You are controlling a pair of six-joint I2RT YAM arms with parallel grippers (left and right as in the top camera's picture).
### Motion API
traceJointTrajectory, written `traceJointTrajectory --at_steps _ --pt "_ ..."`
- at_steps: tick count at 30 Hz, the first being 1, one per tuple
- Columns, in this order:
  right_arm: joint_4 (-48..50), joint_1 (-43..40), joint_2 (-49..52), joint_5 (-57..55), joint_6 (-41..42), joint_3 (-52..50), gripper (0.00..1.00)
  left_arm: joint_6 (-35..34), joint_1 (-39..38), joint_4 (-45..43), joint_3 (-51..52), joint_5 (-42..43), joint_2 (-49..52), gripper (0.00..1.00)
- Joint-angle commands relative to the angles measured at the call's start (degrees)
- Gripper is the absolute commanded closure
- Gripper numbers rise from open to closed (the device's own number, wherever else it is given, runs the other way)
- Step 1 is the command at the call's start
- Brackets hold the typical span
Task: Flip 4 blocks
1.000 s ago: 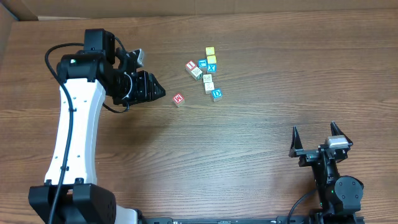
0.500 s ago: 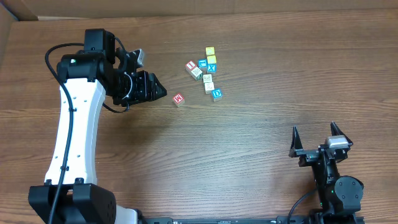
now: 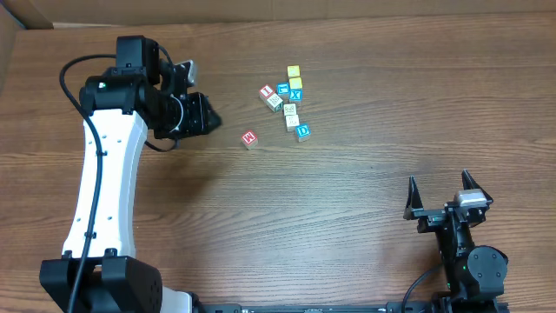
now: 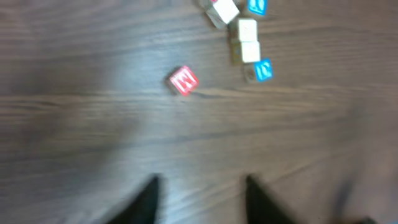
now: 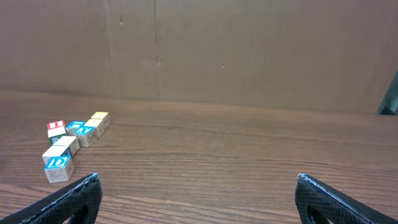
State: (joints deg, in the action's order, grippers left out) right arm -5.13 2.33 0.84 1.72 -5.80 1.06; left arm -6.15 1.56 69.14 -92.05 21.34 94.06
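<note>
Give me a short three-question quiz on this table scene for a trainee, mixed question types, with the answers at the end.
1. Fill in: the blue block nearest the right gripper bears the letter ___.
2. True or false: the red W block touches the block cluster.
3. Which gripper is nearer the red W block? A) left gripper B) right gripper
Key: 1 D; 2 false; 3 A.

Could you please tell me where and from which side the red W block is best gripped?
I'd pinch two opposite side faces of the red W block, coming from above. It stands apart from the other blocks, so all its sides are free; it lies askew, so turn the left claw to match.
</note>
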Motion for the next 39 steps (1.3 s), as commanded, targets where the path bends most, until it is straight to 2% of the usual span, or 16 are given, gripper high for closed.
traceJointTrajectory --at_steps 1,4,6,11,17,39 --pt "0.5 -0.2 -0.6 0.3 0.0 -0.6 0.00 -2.9 0.3 -1.4 -1.3 -6.5 0.3 0.96" --pt "0.5 -0.2 -0.6 0.3 0.0 -0.6 0.00 -5.0 0.3 -2.5 -1.3 -8.9 0.3 0.96" --pt "0.5 -0.2 -0.6 0.3 0.0 -0.6 0.00 -6.0 0.3 -3.1 -1.3 -9.8 0.3 0.90" --pt "0.5 -0.2 -0.6 0.3 0.0 -0.6 0.00 -7.2 0.3 -5.5 -1.3 -9.9 0.3 0.86" --pt "0.5 -0.2 -0.6 0.3 0.0 -0.6 0.00 -7.8 0.3 -6.2 -1.3 -10.0 0.3 0.74" --pt "0.5 -0.2 -0.6 0.3 0.0 -0.6 0.00 -8.2 0.3 -5.9 -1.3 -13.0 0.3 0.65"
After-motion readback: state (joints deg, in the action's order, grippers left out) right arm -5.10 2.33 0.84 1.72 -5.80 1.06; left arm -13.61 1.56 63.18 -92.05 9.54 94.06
